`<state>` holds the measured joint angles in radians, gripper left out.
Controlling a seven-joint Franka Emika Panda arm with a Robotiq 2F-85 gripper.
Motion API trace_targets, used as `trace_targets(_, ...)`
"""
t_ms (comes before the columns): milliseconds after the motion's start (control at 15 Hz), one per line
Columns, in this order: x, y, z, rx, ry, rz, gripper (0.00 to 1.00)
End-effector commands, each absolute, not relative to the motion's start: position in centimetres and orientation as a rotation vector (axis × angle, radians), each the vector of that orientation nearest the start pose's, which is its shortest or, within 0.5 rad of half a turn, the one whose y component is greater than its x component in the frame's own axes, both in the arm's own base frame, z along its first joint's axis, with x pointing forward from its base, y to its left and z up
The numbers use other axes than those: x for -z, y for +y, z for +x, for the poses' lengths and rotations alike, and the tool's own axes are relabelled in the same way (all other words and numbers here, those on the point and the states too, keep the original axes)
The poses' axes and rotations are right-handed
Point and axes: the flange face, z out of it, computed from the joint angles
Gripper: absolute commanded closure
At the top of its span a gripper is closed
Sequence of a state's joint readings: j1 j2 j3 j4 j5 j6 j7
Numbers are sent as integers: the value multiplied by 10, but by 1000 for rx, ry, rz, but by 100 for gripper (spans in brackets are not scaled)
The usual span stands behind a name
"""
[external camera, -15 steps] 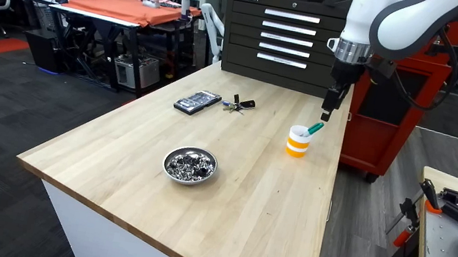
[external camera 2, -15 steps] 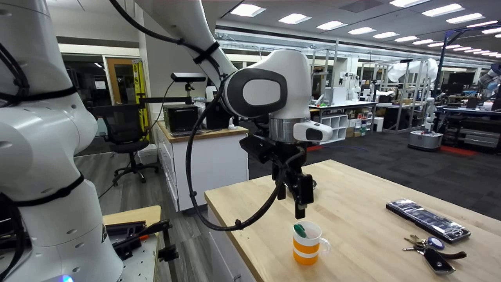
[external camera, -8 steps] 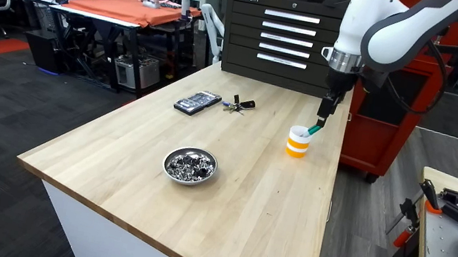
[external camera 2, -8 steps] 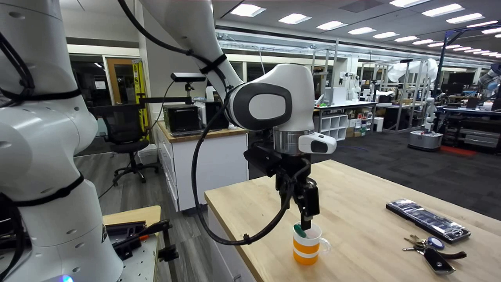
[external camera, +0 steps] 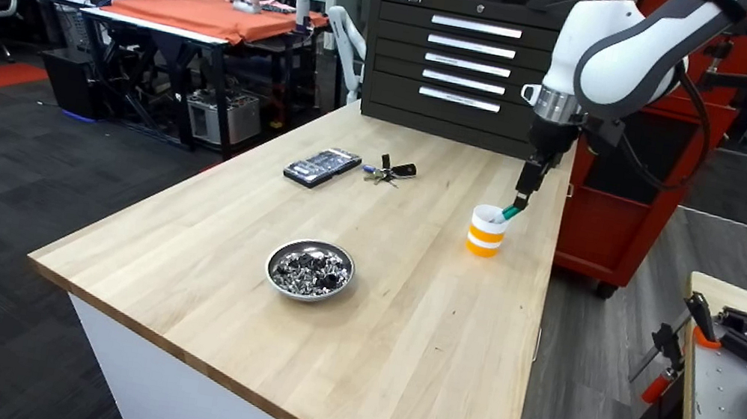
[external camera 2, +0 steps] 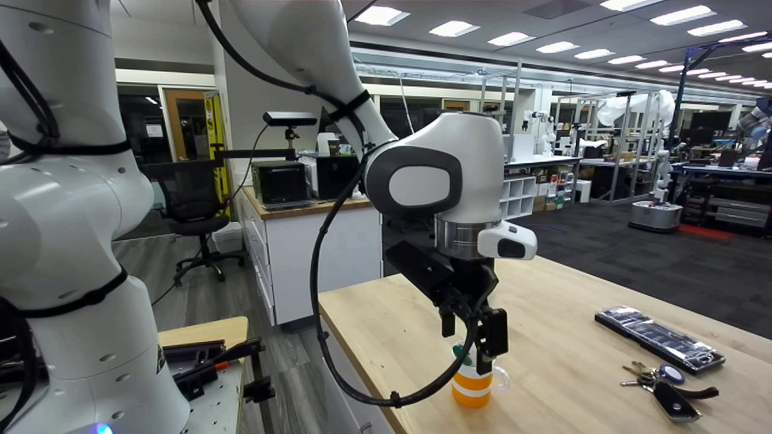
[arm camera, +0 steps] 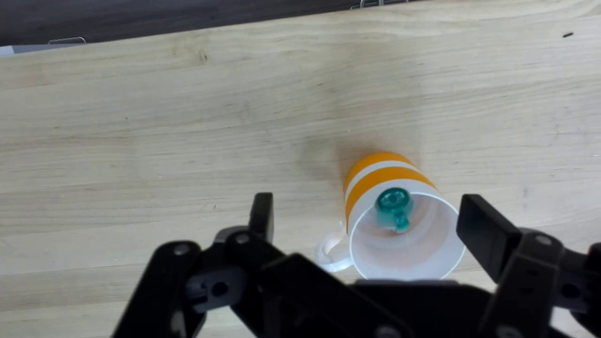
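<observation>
1. Your gripper (arm camera: 366, 218) is spread wide and holds nothing. At the left of the wrist view, one finger (arm camera: 262, 216) hangs over the counter (arm camera: 141, 155), apart from the mug (arm camera: 382, 175), and seems to have the longer way to close.
2. Next comes the mug's handle (arm camera: 337, 266), on that finger's side. Go too deep and the finger probably catches it first.
3. The mug stands upright near the counter's drawer-side edge. Come down straight and slowly; a knock could tip it or slide it that way.
4. The marker (arm camera: 393, 201) leans in the mug, green end toward that same edge. It looks right of the midline between your fingers, so a slight shift right should centre it before any squeeze.
5. At the right, the other finger (arm camera: 488, 234) overlaps the mug's rim in view; you cannot tell whether they touch. Check both exterior views for clearance before lowering.
</observation>
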<state>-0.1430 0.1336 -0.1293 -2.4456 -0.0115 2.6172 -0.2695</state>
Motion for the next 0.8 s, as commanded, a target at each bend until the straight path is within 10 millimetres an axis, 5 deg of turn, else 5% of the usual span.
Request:
trace_targets(0,-244,-145,481,78,-50,-3115,0)
trace_targets(733,-247,-150,485,-109,-159,-3012,0)
